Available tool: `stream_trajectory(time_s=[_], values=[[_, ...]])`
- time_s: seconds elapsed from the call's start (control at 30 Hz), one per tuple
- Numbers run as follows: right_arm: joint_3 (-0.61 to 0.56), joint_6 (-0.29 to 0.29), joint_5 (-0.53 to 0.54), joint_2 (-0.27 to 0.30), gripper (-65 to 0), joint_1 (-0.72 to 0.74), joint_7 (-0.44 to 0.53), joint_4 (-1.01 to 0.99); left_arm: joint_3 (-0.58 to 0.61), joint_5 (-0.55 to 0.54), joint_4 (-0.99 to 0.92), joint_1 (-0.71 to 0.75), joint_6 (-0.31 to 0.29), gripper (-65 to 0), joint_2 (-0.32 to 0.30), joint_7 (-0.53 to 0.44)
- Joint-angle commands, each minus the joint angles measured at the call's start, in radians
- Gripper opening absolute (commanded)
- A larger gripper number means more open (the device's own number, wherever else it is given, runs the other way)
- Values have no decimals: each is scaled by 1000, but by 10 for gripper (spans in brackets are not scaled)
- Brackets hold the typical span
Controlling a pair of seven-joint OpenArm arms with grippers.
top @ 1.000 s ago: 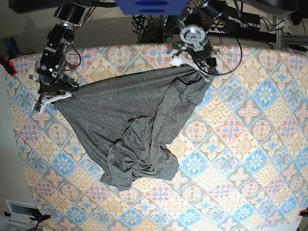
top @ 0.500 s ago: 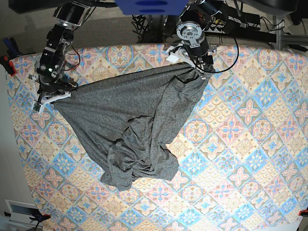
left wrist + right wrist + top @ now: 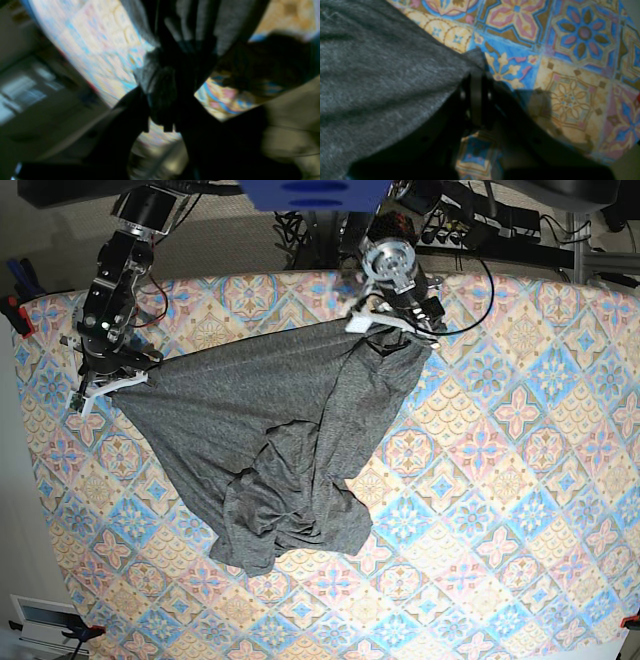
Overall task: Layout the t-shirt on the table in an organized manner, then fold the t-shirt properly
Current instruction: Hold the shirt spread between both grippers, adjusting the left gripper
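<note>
The dark-grey t-shirt point(image 3: 270, 430) lies partly spread on the patterned table point(image 3: 520, 480), its upper edge stretched between both grippers and its lower part crumpled in a heap near the middle. My left gripper point(image 3: 400, 328), at the back centre, is shut on a bunched corner of the t-shirt point(image 3: 155, 75); that view is blurred. My right gripper point(image 3: 118, 383), at the far left, is shut on the other corner. In the right wrist view the right gripper point(image 3: 476, 82) pinches the cloth's edge point(image 3: 382, 75) just above the table point(image 3: 570, 87).
Cables and equipment point(image 3: 500, 225) crowd the area behind the table's back edge. A red clamp point(image 3: 12, 315) sits on the left edge. A white box point(image 3: 40, 620) lies on the floor at the lower left. Open patterned cloth fills the right half.
My left arm has turned its wrist and shifted a little to the left along the back, still holding its corner. The right arm and the crumpled heap have not moved.
</note>
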Motion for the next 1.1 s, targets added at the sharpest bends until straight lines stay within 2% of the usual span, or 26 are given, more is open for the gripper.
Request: stream_trajectory(time_s=[0.0,0.3,0.47,0.67,0.9,1.07], values=[[3,-6,-5,12,-650,11,23,16,-6,-22,18,2,5,-573,10,-3],[5,-6,-5,14,-650,11,23,16,-80,-195,41,14,5,-572,18,-2],[5,-6,-5,14,-650,9,23,16,-136,-255,44,7,8,-538,19,-5],[3,-6,-5,14,-650,9,23,16,-161,-235,41,8,8,-517,27,17],[3,-6,-5,12,-650,9,23,16,-161,-233,39,10,6,-423,32,21],[3,-6,-5,11,-650,9,23,16,-164,-230,41,8,11,-305,33,21]])
